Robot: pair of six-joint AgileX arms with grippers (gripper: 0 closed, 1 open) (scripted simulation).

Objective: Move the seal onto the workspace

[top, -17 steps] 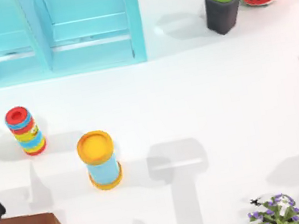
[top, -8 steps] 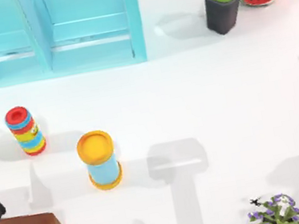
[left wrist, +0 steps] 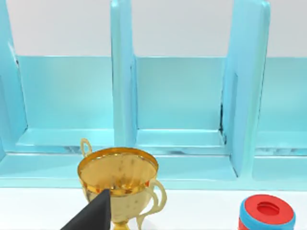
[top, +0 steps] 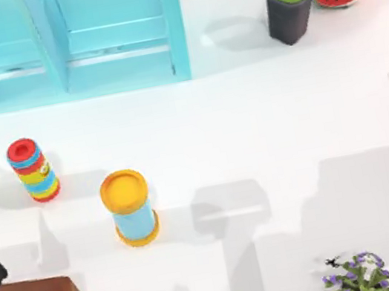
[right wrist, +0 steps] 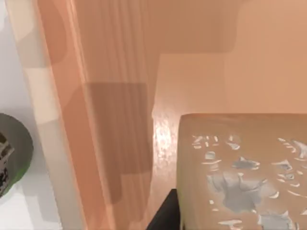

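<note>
Where pale marks show, the seal [right wrist: 240, 177] lies flat.

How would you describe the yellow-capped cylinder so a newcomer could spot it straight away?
Start at the light-blue shelf unit along the far edge of the white tabletop, on the top view's left. Nearer than it, standing upright on the open tabletop, is the yellow-capped cylinder. Its plain pale-blue body with yellow rims sets it apart from the red-topped striped cylinder to its left.
</note>
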